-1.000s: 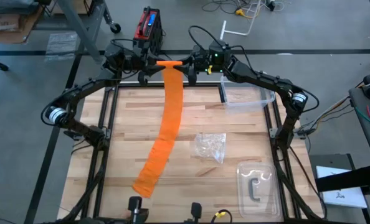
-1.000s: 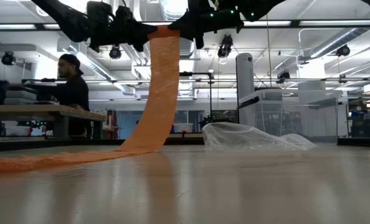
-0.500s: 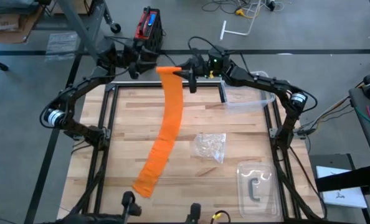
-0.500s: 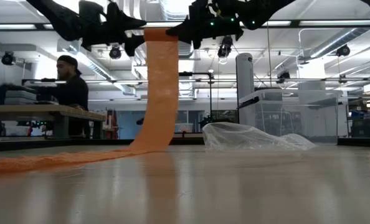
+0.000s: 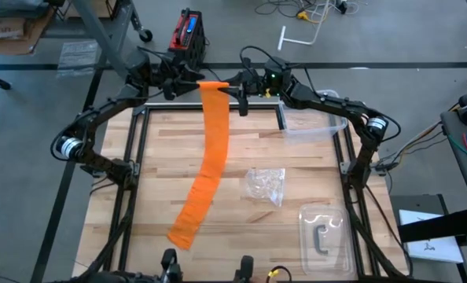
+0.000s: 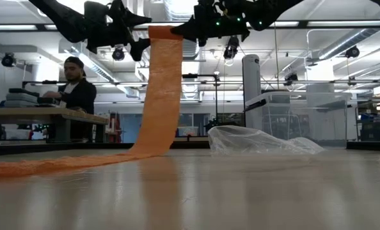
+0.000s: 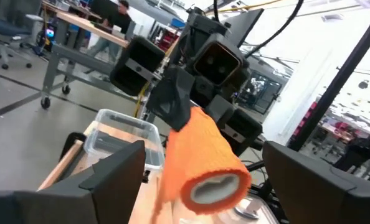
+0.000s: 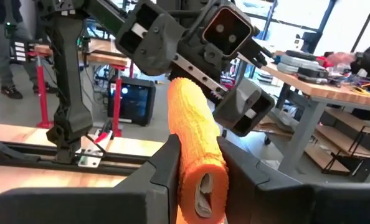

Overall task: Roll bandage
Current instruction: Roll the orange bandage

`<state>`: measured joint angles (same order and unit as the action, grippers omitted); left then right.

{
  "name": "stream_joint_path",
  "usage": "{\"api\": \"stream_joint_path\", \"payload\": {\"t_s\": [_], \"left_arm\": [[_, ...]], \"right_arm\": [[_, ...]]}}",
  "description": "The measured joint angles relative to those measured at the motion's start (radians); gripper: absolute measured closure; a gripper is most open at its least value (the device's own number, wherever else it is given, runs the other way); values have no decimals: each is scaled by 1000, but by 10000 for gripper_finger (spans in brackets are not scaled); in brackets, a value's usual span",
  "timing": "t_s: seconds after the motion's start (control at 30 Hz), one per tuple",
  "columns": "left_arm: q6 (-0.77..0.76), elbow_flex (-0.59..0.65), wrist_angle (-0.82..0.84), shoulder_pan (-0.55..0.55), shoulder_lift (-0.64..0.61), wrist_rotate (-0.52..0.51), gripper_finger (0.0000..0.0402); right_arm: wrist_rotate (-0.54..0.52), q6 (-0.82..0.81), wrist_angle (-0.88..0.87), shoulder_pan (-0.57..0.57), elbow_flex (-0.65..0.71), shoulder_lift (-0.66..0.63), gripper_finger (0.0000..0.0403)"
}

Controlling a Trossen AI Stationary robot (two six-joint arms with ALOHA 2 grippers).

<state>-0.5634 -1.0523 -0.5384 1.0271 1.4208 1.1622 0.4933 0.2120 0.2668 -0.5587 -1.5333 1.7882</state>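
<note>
The bandage is an orange strip with its upper end wound into a small roll (image 5: 212, 85). The roll hangs high over the table's far edge. From it the strip (image 6: 159, 96) drops to the table, and its free end (image 5: 183, 230) lies flat near the front left. My right gripper (image 8: 200, 155) comes in from the right and is shut on the roll. My left gripper (image 7: 203, 149) faces it from the left, open. Its fingers stand wide on either side of the roll's left end (image 7: 213, 183) without touching it. My right gripper pinches the roll's right end (image 8: 197, 143) between its two fingers (image 8: 167, 163). The fingers come level from the table's right and lie along the roll. The roll is held level and clear of the table, with the strip hanging below it down to the tabletop.
A crumpled clear plastic wrapper (image 5: 266, 185) lies right of the strip. A clear box (image 5: 312, 126) stands at the far right and a clear tray (image 5: 324, 236) holding a dark piece at the near right. A person (image 6: 76, 96) sits at a bench beyond the table.
My left gripper has opened and let go of the roll's left end, turning about its own axis while staying beside it. My right gripper has kept its hold and rolled a little. The top of the hanging strip has shifted slightly toward the table's left.
</note>
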Motion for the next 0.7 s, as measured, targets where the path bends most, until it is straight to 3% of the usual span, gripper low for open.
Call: {"api": "stream_joint_path", "payload": {"t_s": [0.33,0.7], "left_arm": [[32,0,34,-18,1,-45,150],[101,0,92,-19,1,-52,267]], "right_arm": [[-6,-2,-1,0,0,0,330],[-23,-75,-3,0,0,0,320]]}}
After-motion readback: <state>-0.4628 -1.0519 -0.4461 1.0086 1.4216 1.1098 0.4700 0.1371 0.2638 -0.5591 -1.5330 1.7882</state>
